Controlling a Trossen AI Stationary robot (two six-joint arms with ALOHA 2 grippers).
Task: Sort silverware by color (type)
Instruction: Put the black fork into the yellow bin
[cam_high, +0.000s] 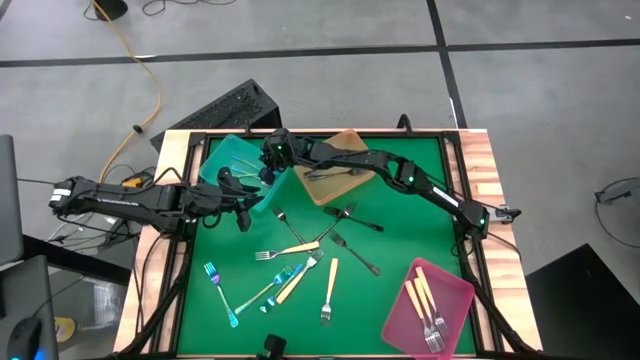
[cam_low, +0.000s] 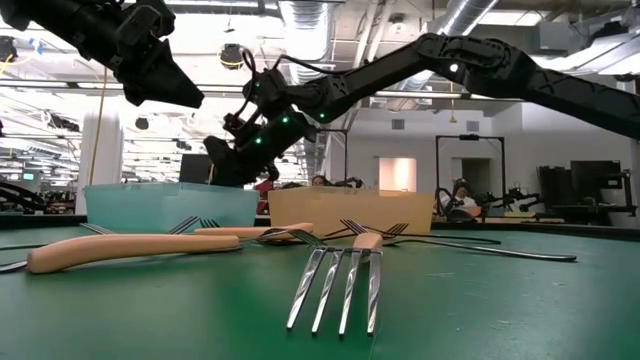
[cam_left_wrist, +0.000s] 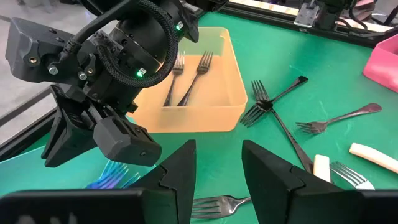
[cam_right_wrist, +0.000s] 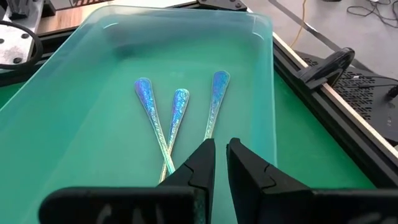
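Over teal tray (cam_right_wrist: 261, 74) | right hand (cam_right_wrist: 221, 163) slightly parted, empty | blue utensils' (cam_right_wrist: 177, 115) heads hidden | left hand (cam_left_wrist: 217, 171) open

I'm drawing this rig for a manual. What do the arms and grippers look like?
Both arms are dark, jointed tubes. The right arm shows small green lights. A braided black cable loops over the right gripper housing. The left gripper has flat, angular black fingers.
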